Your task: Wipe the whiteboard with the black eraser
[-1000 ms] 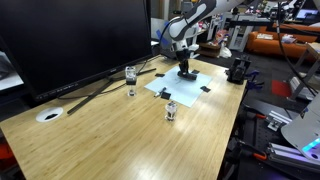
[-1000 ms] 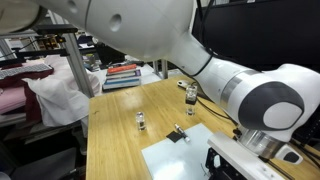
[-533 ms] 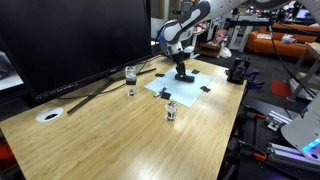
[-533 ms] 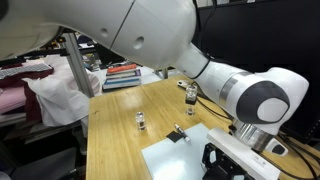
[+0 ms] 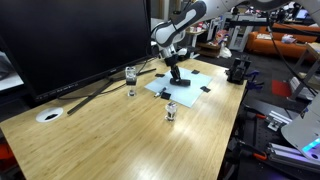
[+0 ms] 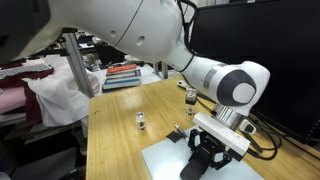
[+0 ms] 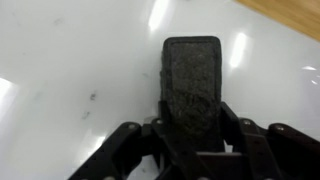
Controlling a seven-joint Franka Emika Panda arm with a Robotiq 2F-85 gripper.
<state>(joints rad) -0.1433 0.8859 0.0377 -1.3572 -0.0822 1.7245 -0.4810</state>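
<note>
The whiteboard [image 5: 185,82] is a thin pale sheet lying flat on the wooden table, with small dark tabs at its edges; it also shows in an exterior view [image 6: 175,162] and fills the wrist view [image 7: 70,70]. My gripper [image 5: 175,72] stands over the sheet and is shut on the black eraser [image 7: 192,80], a matte black block held between the fingers [image 7: 192,135] with its face down on the sheet. In an exterior view the gripper [image 6: 205,160] sits low over the sheet's far part. A faint dark speck lies on the sheet to the eraser's left.
A large dark monitor [image 5: 70,40] stands behind the table. Two small glass jars [image 5: 130,76] [image 5: 171,111] stand near the sheet. A white round disc [image 5: 48,115] lies at the table's left end. Cables run across the table. A black device [image 5: 237,70] sits at the right edge.
The gripper with the eraser has moved across the sheet toward its middle. In an exterior view it has come further into sight over the sheet.
</note>
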